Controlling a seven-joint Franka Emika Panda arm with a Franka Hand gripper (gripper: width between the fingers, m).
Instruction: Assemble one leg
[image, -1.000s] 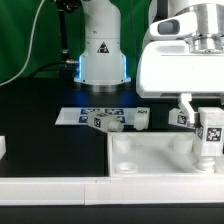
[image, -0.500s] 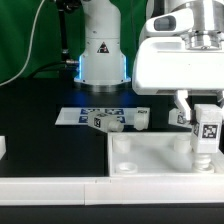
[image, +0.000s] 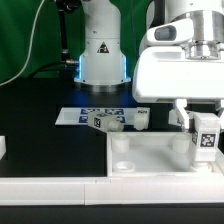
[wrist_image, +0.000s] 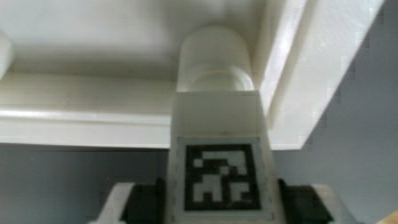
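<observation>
My gripper (image: 203, 122) is shut on a white leg (image: 205, 141) with a black-and-white tag and holds it upright over the near right corner of the large flat white panel (image: 150, 154). In the wrist view the leg (wrist_image: 221, 110) runs up between my fingers (wrist_image: 134, 205), its round end over the panel's corner edge (wrist_image: 107, 95). Three more legs (image: 103, 121) lie and stand behind the panel near the marker board (image: 75, 114).
The robot base (image: 102, 55) stands at the back centre. A small white block (image: 3, 147) sits at the exterior view's left edge. A round socket (image: 120, 142) shows at the panel's far left corner.
My gripper and the leg have moved slightly downward and a little toward the exterior view's left over the panel's right corner.
</observation>
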